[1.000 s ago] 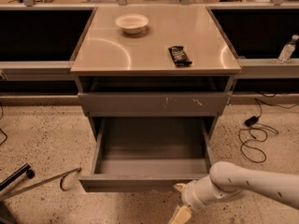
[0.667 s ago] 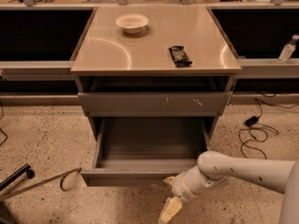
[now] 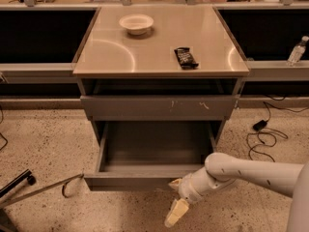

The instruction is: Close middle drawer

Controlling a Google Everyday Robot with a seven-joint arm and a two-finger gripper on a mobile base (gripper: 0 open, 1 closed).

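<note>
A pale speckled floor (image 3: 43, 144) spread across the lower part of the room, and long dark recesses (image 3: 43, 35) ran behind on both sides of a grey metal table (image 3: 159, 52) with a smooth, shiny top that stood in the middle of the view. Under that top sat a closed drawer front (image 3: 154, 107) with small white scuff marks, and below it the middle drawer (image 3: 130, 181) stood pulled well out toward the camera, its plain front panel nearest and its deep rectangular tray in view behind it. The robot's white arm (image 3: 251, 170) reached in from the right edge, low over the floor, and ended in the pincer (image 3: 176, 210), which hung just in front of and below the right-hand part of the middle drawer's front panel, angled down toward the floor; it held nothing, and it was spread wide open, but I could not tell whether it touched the panel. A thin metal bar (image 3: 43, 190) lay slanted on the floor left of the drawer, and a black cable (image 3: 263, 129) coiled on the floor at right. A clear bottle (image 3: 296, 51) stood on the right ledge, a shallow white bowl (image 3: 136, 23) sat toward the table's back, and a dark snack packet (image 3: 186, 57) lay nearer its front right
</note>
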